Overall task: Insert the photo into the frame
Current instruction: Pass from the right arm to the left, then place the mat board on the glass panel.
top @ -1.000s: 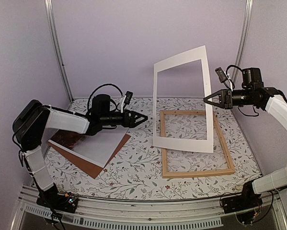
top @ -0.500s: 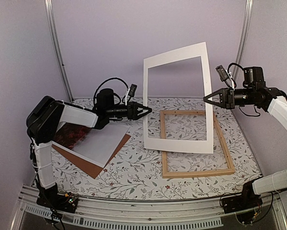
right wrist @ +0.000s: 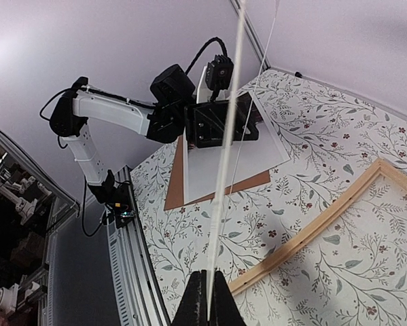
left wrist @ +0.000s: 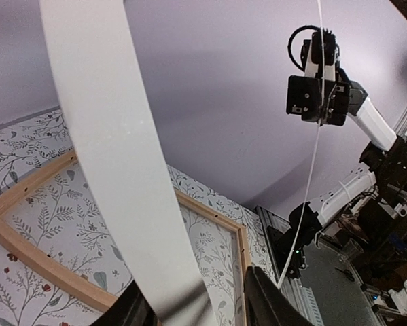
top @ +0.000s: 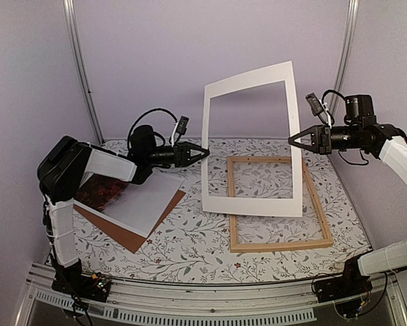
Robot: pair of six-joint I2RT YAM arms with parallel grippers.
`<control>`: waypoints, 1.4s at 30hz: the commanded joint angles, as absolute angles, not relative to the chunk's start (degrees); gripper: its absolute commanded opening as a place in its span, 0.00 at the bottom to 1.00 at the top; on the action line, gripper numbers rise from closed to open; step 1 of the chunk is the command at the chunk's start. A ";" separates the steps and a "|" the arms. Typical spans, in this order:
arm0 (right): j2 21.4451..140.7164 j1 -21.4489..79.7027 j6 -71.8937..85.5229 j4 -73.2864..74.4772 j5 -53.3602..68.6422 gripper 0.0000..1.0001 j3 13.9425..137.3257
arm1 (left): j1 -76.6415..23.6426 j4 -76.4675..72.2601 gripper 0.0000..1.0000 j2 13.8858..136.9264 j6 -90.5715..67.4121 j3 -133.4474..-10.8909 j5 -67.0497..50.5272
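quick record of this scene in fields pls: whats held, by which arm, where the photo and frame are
white mat: upright, between the two end effectors
right end effector: shut on the mat's right edge
left end effector: at the mat's left edge, strip between its fingers; grip unclear
wooden frame: flat on the table, no photo in it
photo: lying on a brown board at the left, untouched
status: photo not yet in frame
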State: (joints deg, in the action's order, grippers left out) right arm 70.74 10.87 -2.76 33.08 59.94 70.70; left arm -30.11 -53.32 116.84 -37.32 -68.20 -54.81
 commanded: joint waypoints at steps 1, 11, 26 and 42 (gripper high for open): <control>71.56 11.12 -2.62 33.01 57.51 0.00 69.73 | -28.75 -56.86 0.43 115.54 -38.78 -66.61 -56.67; 73.53 11.10 -2.72 33.31 54.88 0.00 69.20 | -27.61 -55.50 0.20 113.91 -38.60 -65.24 -57.13; 76.83 10.90 -0.27 34.91 43.49 0.18 68.42 | -28.97 -35.12 0.00 106.54 -35.93 -64.09 -49.57; 77.17 8.71 6.52 42.52 9.18 0.99 69.63 | -35.89 -22.39 0.00 111.43 -52.72 -66.59 -45.51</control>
State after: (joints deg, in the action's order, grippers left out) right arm 77.45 9.10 5.21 40.05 18.39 67.99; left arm -34.81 -26.09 108.57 -49.80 -64.07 -45.93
